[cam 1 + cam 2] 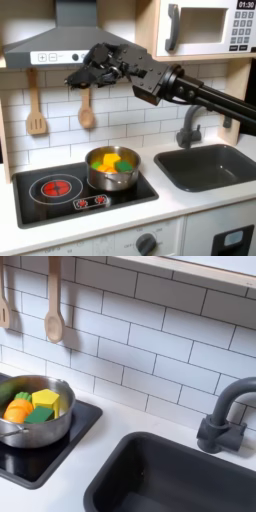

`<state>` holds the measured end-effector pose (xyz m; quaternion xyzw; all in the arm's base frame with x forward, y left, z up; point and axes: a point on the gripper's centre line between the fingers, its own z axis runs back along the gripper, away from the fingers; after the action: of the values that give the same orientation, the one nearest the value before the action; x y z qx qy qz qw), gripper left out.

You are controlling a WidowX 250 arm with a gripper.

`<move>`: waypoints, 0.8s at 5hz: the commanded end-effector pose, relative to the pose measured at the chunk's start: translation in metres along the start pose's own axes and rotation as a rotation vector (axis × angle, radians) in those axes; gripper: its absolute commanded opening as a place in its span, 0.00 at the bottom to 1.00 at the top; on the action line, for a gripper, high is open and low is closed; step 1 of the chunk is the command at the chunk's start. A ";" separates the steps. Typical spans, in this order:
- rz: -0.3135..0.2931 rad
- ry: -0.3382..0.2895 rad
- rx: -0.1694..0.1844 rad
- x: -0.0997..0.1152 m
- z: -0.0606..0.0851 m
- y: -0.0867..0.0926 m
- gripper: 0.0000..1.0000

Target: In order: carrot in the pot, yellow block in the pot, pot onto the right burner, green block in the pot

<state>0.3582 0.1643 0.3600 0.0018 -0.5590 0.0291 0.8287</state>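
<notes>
Three toys crowd the pot (pixel 40 431); tool (pixel 82 70) blurred overhead.

Above the pot (pixel 113 170), open air reaches up to the claw (pixel 80 72) under the hood (pixel 62 42). Beside the pot, the red burner (pixel 56 187) lies bare. Behind the pot, a wooden spatula and spoon hang against the tiles. Past the pot, the sink (pixel 190 478) and faucet (pixel 222 416) stand in the way.

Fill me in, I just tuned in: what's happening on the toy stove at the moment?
Nothing is being held. The end effector hangs high above the stove under the hood; whether it is open is unclear. The pot sits on the burner at the first exterior view's right, and the carrot, the yellow block and the green block all lie inside it. By the look of it, the task is done.
</notes>
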 end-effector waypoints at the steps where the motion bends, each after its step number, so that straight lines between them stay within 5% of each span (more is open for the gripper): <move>1: -0.058 -0.184 -0.064 0.007 -0.014 -0.004 1.00; 2: -0.056 -0.280 -0.098 0.010 -0.014 -0.004 1.00; 3: -0.050 -0.328 -0.106 0.014 -0.013 -0.006 0.00; 4: -0.049 -0.353 -0.113 0.019 -0.011 -0.006 0.00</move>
<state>0.3740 0.1609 0.3732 -0.0249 -0.6959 -0.0205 0.7174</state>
